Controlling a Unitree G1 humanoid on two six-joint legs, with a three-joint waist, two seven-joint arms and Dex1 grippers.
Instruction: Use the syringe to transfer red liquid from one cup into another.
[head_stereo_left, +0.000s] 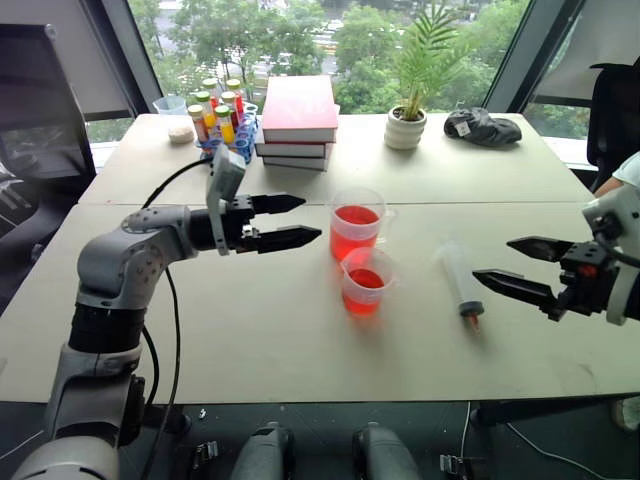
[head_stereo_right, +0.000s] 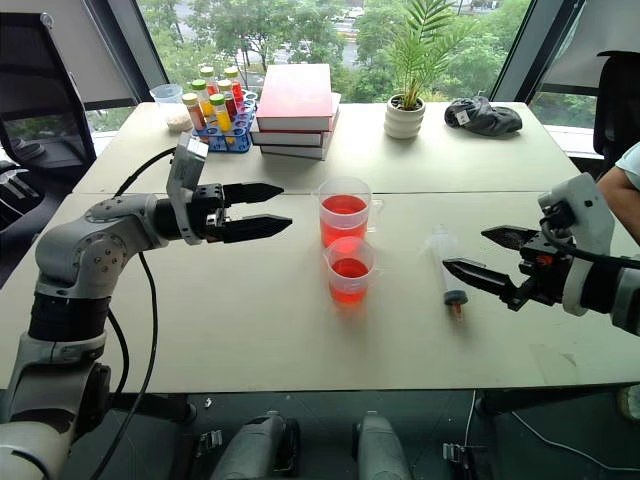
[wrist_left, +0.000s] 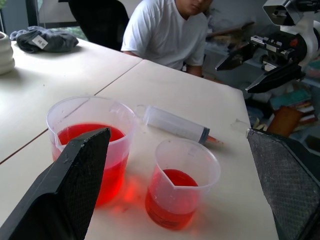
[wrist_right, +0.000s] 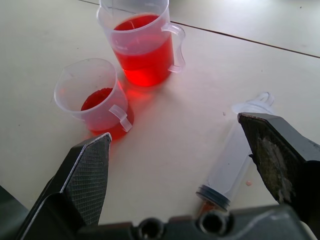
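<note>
**Both jaws spread, syringe lying free on the table**

The syringe (head_stereo_left: 461, 283) is a clear plastic barrel with a dark seal and a short orange-red tip. It lies flat on the smooth, pale table (head_stereo_left: 250, 330), just ahead of the right gripper (head_stereo_left: 512, 265), whose black, wedge-shaped jaws stand wide apart with nothing between them. Their inner faces have a fine cross-hatched texture.

Between the two grippers stand two translucent plastic cups with handles and pour lips. The larger cup (head_stereo_left: 356, 224) is more than half full of red liquid (head_stereo_left: 355, 216); the smaller cup (head_stereo_left: 367, 280) touches it on the near side and holds a shallow red layer. The left gripper (head_stereo_left: 291, 221) hovers beside the larger cup, jaws pointing at it, spread and empty.

Beyond the left jaws sit a stack of red-covered books (head_stereo_left: 297, 120) and a blue rack of capped tubes (head_stereo_left: 222, 120). Further across are a potted palm in a ribbed white pot (head_stereo_left: 406, 128) and a crumpled dark cloth (head_stereo_left: 482, 127). A person in a white T-shirt (wrist_left: 165, 30) sits behind the right gripper.
</note>
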